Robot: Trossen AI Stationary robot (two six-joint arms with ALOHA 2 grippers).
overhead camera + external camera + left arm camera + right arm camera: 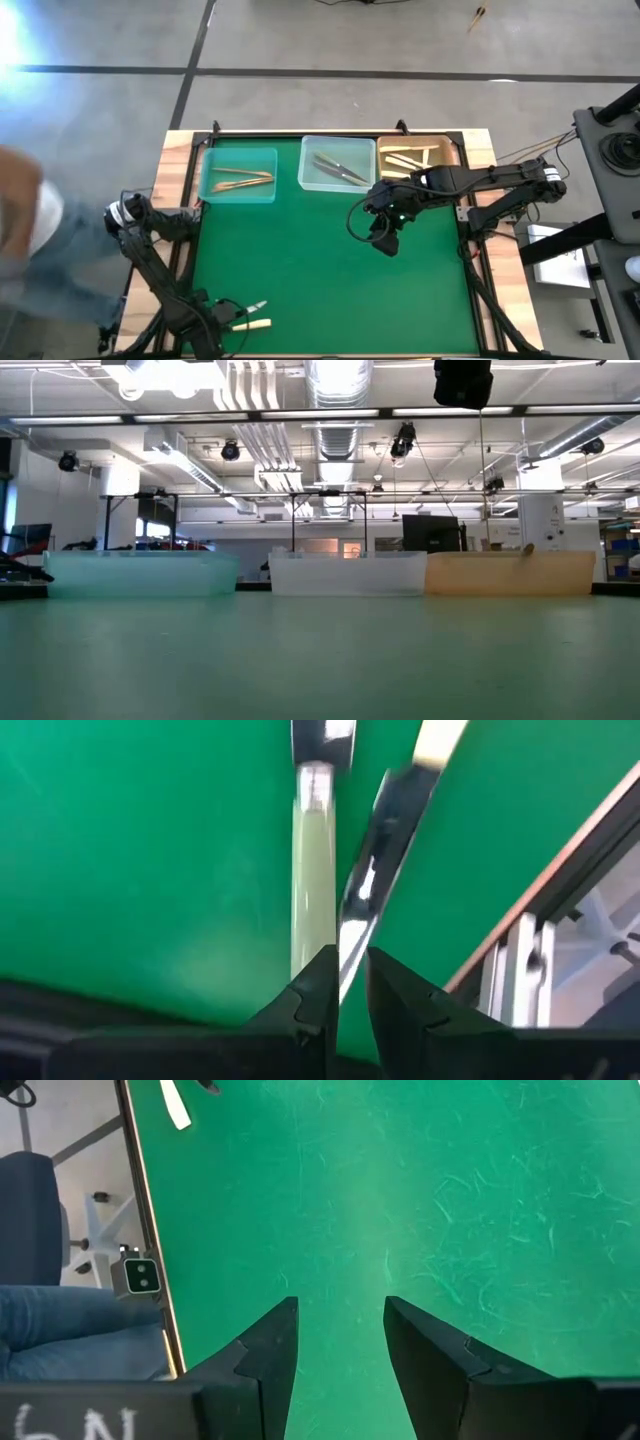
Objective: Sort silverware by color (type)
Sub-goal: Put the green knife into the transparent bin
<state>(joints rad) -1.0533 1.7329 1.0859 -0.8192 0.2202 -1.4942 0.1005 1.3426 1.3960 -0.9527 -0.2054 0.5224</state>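
The left pincer (228,318) sits at the near edge of the green surface (300,270), close to its left corner, and in the left wrist view its fingers (318,992) are closed on nothing just above the tip of a silver-grey knife (375,860) that slants away over the mat. Just beside that blade lies a cream-yellow piece (313,870); from above it shows next to the pincer (250,324). The right pincer (384,243) hangs over the middle of the surface with its fingers (270,1345) apart and nothing between them, only bare mat below. Along the far edge stand three trays: the left tray (238,190) holds golden-bronze pieces (240,180), the middle tray (312,165) holds silver-grey pieces (340,170), and the right tray (445,148) holds cream-yellow pieces (410,160). A person in jeans (70,1325) stands beside the left edge of the surface
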